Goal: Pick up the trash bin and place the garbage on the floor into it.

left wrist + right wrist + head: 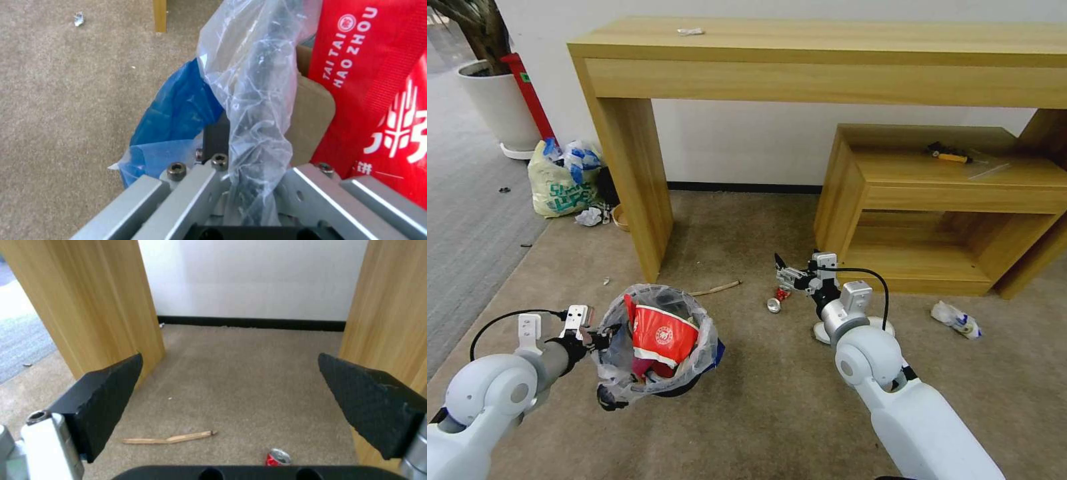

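My left gripper (604,335) is shut on the rim of the trash bin (657,373), a small black bin in a crinkly clear liner, held just above the tan floor (774,420). A red printed cup (660,333) and brown cardboard (311,113) sit inside it, and a blue patch (178,110) shows at its rim. My right gripper (780,267) hangs open above a crushed can (774,305) and a red scrap (782,292). In the right wrist view the can (279,457) lies below the spread fingers (111,400), near a wooden stick (169,439).
A crumpled white-and-blue plastic piece (957,319) lies right of my right arm. A tall wooden table (627,167) and a low wooden shelf (934,200) stand against the wall. A yellowish knotted bag (560,183) and a tissue (589,216) sit left of the table leg.
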You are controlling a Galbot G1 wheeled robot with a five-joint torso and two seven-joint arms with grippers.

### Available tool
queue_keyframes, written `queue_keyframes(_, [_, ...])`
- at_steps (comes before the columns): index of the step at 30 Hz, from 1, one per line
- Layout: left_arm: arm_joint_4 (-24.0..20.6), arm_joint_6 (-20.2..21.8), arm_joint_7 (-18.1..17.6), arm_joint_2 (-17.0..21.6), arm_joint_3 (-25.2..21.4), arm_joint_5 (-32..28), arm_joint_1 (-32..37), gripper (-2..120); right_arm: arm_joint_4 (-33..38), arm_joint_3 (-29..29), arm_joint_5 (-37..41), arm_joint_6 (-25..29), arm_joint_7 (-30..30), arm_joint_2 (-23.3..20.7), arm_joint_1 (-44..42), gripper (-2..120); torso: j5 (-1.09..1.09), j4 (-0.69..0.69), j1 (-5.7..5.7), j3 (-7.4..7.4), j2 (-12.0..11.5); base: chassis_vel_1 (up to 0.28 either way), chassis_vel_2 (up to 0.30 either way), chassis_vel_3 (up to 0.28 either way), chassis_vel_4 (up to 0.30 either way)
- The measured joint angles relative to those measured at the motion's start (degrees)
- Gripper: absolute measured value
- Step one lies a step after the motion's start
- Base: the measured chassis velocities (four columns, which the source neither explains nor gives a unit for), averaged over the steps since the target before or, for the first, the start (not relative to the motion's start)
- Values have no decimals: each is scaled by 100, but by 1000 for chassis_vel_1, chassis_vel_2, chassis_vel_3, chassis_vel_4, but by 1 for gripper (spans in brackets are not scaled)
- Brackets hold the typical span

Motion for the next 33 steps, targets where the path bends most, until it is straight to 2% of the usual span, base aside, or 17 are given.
queue_keyframes(7, [-10, 0, 83, -5, 1, 40, 10, 0, -16, -69, 17, -13, 37, 26, 19, 100, 2, -3, 0, 0, 0, 10, 43, -19, -49])
queue_keyframes(18, [-22, 0, 156, -19, -2, 95, 35, 0, -33, -140, 28, -34, 60, 50, 13, 100, 0, 0, 0, 0, 0, 54, 150, -53, -132])
queue_keyframes(33, [-45, 0, 212, -38, 2, 117, 51, 0, -53, -198, 31, -53, 89, 61, 2, 100, 0, -2, 0, 0, 0, -17, 103, 19, -110])
